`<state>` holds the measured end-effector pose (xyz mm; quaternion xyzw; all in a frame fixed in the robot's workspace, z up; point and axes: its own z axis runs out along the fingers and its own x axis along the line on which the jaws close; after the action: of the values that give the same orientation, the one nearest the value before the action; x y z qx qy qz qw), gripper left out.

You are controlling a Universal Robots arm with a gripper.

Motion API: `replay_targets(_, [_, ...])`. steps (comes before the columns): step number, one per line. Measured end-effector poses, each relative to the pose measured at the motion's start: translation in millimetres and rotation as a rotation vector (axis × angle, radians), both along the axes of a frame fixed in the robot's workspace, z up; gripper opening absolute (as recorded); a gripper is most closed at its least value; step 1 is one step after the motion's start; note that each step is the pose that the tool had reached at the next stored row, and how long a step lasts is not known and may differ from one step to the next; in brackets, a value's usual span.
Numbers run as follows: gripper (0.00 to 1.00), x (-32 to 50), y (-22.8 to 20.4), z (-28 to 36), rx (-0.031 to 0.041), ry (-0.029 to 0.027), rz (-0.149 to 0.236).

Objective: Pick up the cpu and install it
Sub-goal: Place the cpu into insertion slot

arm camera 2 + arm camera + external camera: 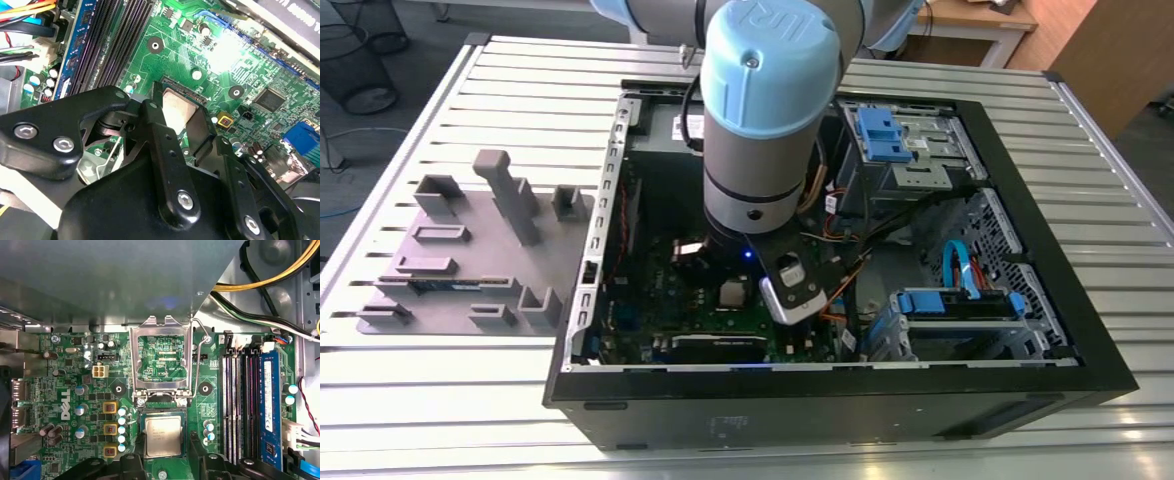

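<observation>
A: While our end effector (165,452) straddles the cpu (162,435), where does it sit?
B: Flat in its socket (162,412), beside the raised lid (160,357). We cannot tell whether we clamp it or stand loose.
A: How will it handle?
B: Light, stiff, delicate underneath, we judge; we take it by opposite edges.

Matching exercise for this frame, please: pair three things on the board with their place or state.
Things:
1. cpu
2. socket lid
3. blue memory stick

Place or state:
A. hinged open, with the board showing through its frame
B. seated upright beside dark empty slots
C. lying flat in the socket, metal top up

Pairs: 1-C, 2-A, 3-B
</observation>
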<state>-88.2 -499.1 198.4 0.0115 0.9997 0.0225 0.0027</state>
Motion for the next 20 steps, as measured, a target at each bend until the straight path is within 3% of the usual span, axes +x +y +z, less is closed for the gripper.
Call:
replay_targets(14, [0.45,0.0,-7.5,-4.3,0.0006,-0.0001,0.0])
replay_targets(20, [0.45,0.0,-7.6,6.0,0.0022,-0.0001,0.0])
